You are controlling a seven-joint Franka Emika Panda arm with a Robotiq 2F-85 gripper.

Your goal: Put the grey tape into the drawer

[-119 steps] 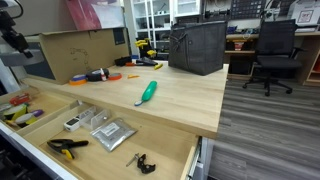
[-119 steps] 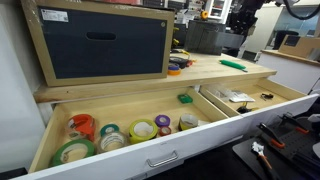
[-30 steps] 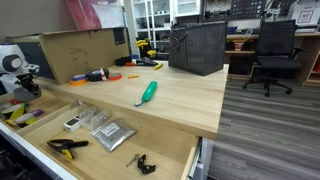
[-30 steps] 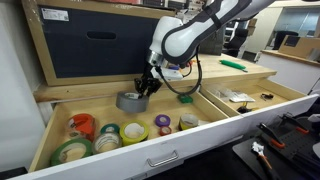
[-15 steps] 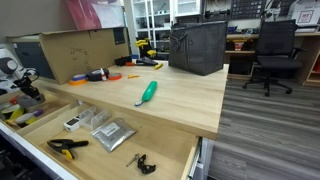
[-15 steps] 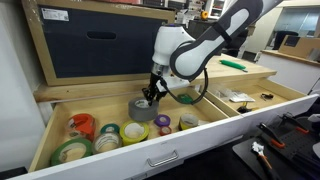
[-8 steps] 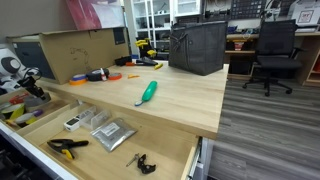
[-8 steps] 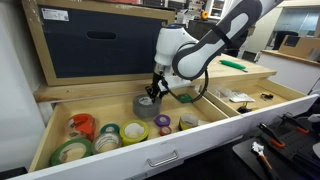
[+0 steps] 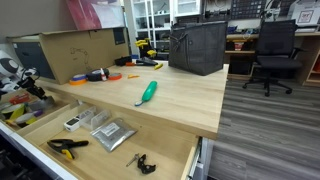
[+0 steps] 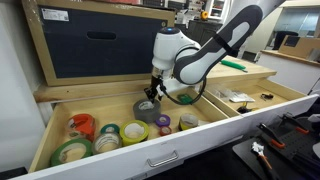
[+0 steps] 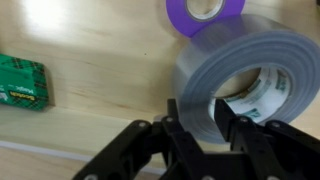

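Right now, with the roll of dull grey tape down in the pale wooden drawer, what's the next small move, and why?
Probably open the jaws fully, then lift straight up. In the wrist view the gripper straddles the wall of the grey tape roll, which sits low in the pale-wood drawer beside a purple tape roll. Whether it rests on the floor I cannot tell.

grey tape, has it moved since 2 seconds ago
Yes. The grey tape has shifted right and lower in an exterior view, nearer the yellow roll in the drawer.
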